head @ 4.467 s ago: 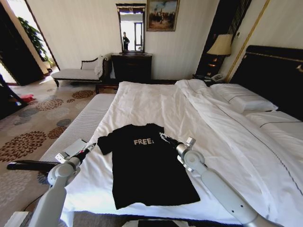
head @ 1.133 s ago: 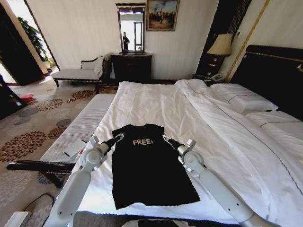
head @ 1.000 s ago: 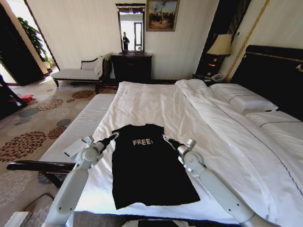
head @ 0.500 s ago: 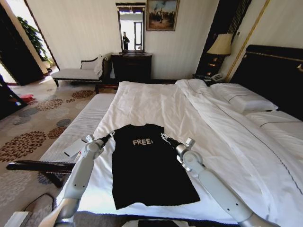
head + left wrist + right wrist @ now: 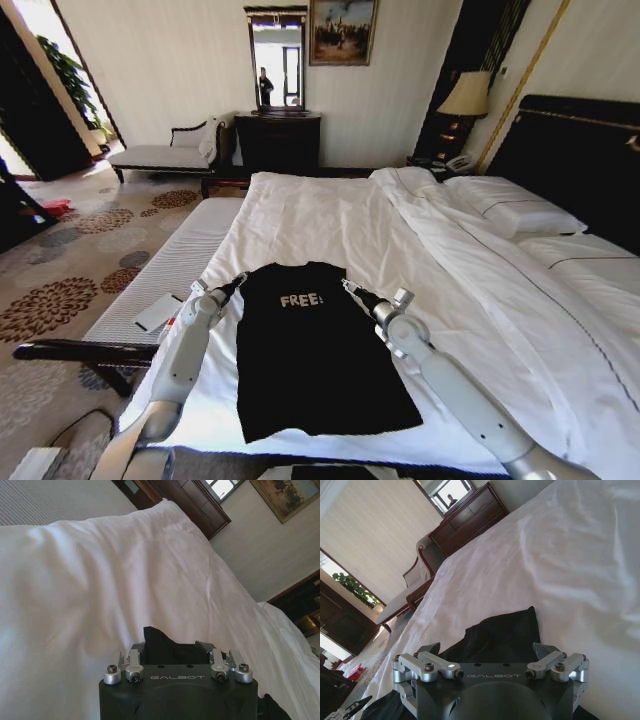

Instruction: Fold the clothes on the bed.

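Note:
The black T-shirt with white "FREE!" lettering lies flat, chest up, near the foot of the bed. Its left sleeve is folded in, so that side runs straight. My left gripper sits at the shirt's upper left corner. In the left wrist view, black cloth rises between the open jaws of that gripper. My right gripper rests at the upper right shoulder. Seen from its wrist, the right gripper is open astride a black corner of the shirt.
White duvet and pillows cover the right side, under a dark headboard. A striped bench runs along the bed's left edge with a flat white item on it. White sheet stretches beyond the shirt.
The left sleeve, spread out 4.5 s ago, is now folded inward. Over the last second my left gripper drew back, then edged up to the shirt's upper left corner. The right gripper has stayed put.

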Available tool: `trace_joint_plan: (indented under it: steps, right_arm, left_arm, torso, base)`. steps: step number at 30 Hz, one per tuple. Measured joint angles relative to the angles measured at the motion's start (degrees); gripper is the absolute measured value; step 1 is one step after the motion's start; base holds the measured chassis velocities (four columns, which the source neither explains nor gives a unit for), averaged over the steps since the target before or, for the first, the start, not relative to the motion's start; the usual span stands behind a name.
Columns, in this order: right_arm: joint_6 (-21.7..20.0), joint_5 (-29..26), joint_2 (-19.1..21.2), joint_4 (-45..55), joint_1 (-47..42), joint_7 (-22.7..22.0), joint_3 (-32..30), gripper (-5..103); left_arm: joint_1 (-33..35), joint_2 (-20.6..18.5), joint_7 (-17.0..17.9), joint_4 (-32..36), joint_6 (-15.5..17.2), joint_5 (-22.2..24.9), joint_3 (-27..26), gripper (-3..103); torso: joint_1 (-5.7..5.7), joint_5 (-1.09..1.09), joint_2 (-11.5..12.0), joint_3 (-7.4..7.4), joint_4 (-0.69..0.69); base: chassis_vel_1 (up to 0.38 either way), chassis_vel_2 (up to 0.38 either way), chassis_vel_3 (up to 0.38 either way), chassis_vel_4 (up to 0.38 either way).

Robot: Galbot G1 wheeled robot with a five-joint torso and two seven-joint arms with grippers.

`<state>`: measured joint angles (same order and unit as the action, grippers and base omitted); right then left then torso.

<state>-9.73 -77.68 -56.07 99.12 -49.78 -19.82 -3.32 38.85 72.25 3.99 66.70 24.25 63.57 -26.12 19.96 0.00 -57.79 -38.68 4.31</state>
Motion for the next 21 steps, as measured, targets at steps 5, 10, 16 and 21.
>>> trace_joint_plan:
  steps: [5, 10, 16, 21]
  right_arm:
    - [0.02, -0.01, -0.13, -0.4, 0.6, -0.02, 0.27, 100]
    - [0.07, 0.11, -0.33, -1.66, 1.31, -0.02, 0.55, 100]
    - [0.16, 0.27, -0.75, -3.44, 2.85, -0.02, 1.24, 100]
    - [0.15, 0.35, -1.32, -6.37, 6.11, 0.12, 2.79, 100]
  left_arm:
    - [0.03, -0.14, -0.6, -0.09, -0.52, -0.48, 0.04, 38]
    - [0.28, -0.37, -0.95, -0.07, -1.0, -0.96, -0.03, 22]
    - [0.67, -0.75, -1.2, 0.1, -1.46, -1.52, -0.19, 2]
    - [0.8, -1.29, -1.36, 0.23, -1.79, -2.03, -0.35, 0]
  torso:
    - [0.0, 0.0, 0.0, 0.0, 0.0]
    - [0.0, 0.0, 0.0, 0.0, 0.0]
    - [0.0, 0.0, 0.0, 0.0, 0.0]
    - [0.0, -0.01, 0.0, 0.0, 0.01]
  base:
    - [0.0, 0.0, 0.0, 0.0]
    - [0.0, 0.0, 0.0, 0.0]
    - [0.0, 0.0, 0.0, 0.0]
    - [0.0, 0.0, 0.0, 0.0]
